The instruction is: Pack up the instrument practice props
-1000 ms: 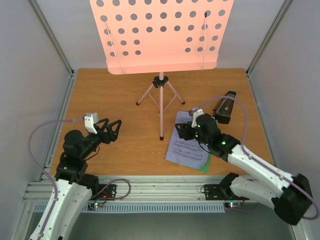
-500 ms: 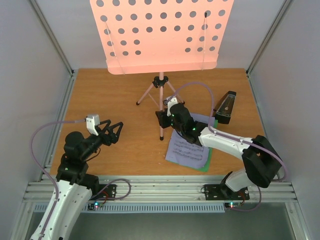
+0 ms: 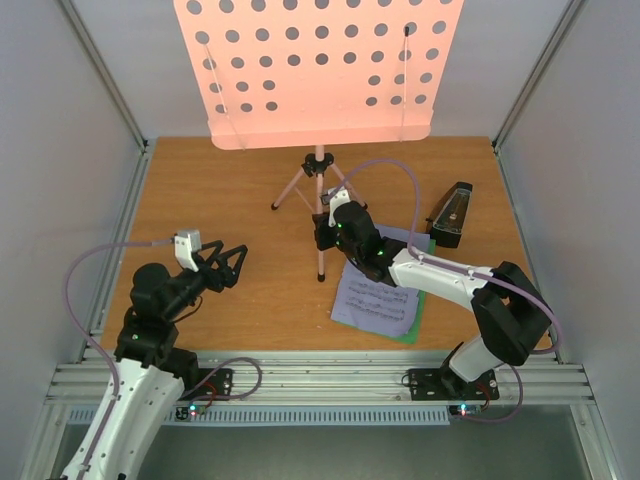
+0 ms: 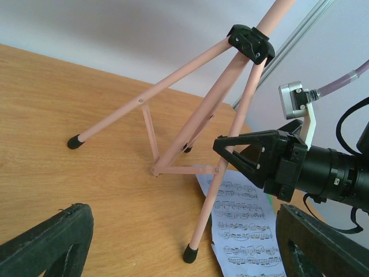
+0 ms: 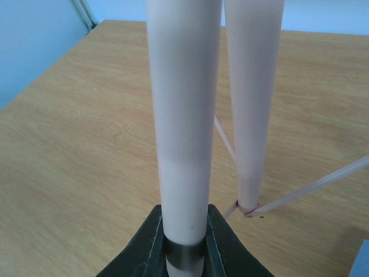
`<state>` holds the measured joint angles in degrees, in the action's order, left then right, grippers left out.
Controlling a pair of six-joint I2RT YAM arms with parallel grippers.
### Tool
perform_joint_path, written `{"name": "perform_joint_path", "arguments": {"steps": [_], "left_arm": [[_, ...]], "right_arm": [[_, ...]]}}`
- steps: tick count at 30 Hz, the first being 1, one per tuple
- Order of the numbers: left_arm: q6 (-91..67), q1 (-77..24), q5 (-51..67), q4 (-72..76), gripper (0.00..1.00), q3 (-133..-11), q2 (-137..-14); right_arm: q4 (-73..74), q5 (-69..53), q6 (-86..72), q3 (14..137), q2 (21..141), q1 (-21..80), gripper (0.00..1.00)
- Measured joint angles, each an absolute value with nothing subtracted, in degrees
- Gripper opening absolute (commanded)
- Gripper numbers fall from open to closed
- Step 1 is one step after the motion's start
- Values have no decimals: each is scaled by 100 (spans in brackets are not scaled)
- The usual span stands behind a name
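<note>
The pink music stand (image 3: 320, 70) stands at the back of the table, and its tripod hub (image 3: 318, 162) shows below the hole-punched desk. My right gripper (image 3: 323, 225) is shut on the stand's front leg (image 5: 184, 115), with both black fingers pressed against the tube. The white sheets of music (image 3: 375, 295) lie flat to the right of that leg, and a green sheet's edge (image 3: 413, 325) shows beneath them. The black metronome (image 3: 450, 215) lies at the right. My left gripper (image 3: 230, 262) hangs open to the left of the leg, holding nothing.
Grey side walls and aluminium frame posts close in the table on the left, right and back. The stand's two other legs (image 4: 115, 118) spread towards the back. My right arm reaches across the sheets (image 4: 248, 231).
My right gripper moved left from above the sheets to the stand's front leg and closed on it. The stand's desk shifted slightly. The left arm barely moved.
</note>
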<state>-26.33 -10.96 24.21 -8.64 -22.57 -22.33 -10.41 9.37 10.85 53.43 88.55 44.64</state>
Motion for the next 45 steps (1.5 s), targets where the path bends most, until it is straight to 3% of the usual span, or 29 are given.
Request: {"name": "perform_joint_path", "arguments": {"steps": [12, 22, 40, 45], "left_arm": [[-2668, -1199, 2585, 539, 84, -1730, -2670], [-1822, -2012, 2670, 1708, 83, -1675, -3079], [1726, -3476, 1496, 3756, 83, -1793, -4853], [2443, -3483, 1402, 4246, 76, -2143, -5502]], "right_arm": [[-718, 115, 937, 5190, 8527, 4460, 1], [-510, -692, 1175, 4720, 7940, 4512, 1], [-467, -1039, 1323, 4482, 7664, 4589, 1], [-467, -1039, 1323, 4482, 7664, 4589, 1]]}}
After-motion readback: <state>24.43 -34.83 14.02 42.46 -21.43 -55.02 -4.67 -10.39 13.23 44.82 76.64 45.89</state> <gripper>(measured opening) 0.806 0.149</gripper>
